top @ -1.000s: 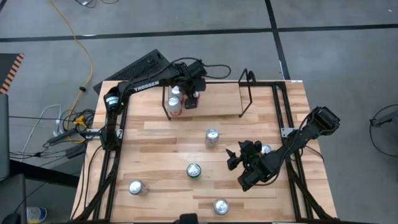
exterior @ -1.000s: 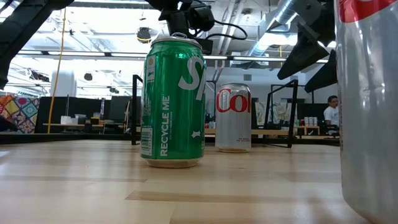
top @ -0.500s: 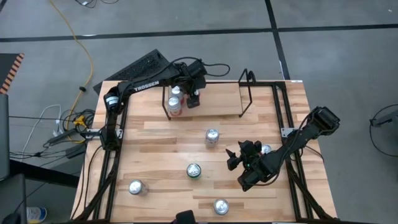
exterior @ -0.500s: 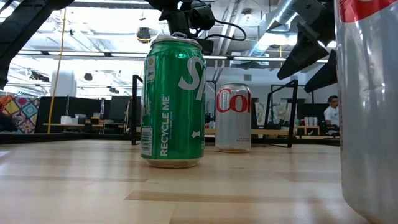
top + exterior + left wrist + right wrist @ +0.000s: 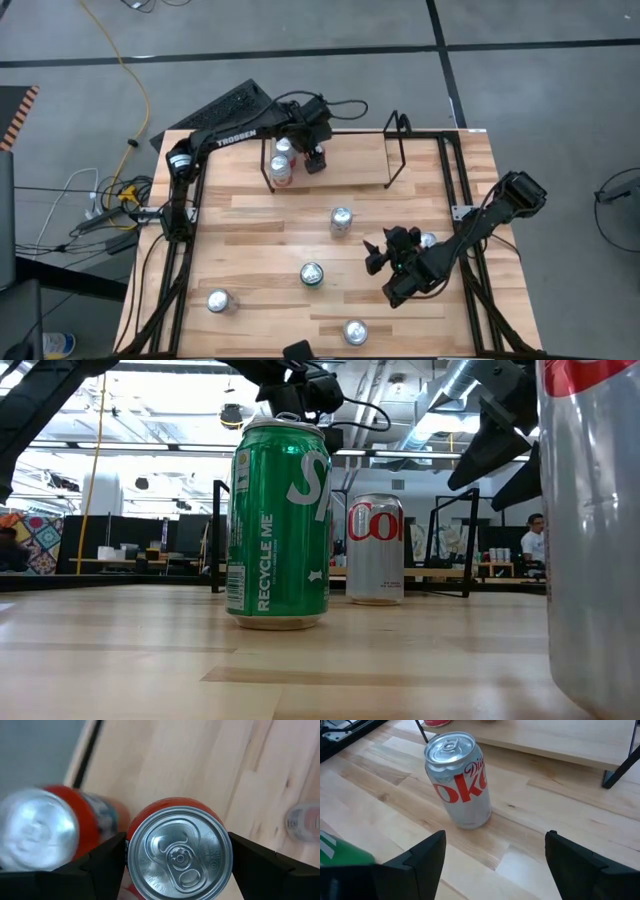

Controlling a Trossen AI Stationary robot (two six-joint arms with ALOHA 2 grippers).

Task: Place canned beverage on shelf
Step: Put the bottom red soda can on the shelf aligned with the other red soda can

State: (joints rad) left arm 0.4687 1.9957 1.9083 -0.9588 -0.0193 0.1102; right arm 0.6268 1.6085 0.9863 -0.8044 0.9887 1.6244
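Near us, green can (image 5: 278, 522) and silver cola can (image 5: 375, 549) unmoved since a second ago. Right gripper (image 5: 385, 253) unchanged, fingers spread, empty, above table (image 5: 260, 240). Farther: left gripper (image 5: 308, 158) shifted slightly along shelf (image 5: 350, 150), fingers clasping red can (image 5: 176, 851), beside two cans already there.

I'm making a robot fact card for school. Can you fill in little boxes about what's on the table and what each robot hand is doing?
Table: wooden top
Shelf: black wire rack at the far edge
Cans on shelf: two, at its left end, one red can between the left gripper's fingers
Loose cans on table: five, including a green can and a silver cola can
Left gripper: over the shelf, closed on the red can
Right gripper: open, above the table, holding nothing
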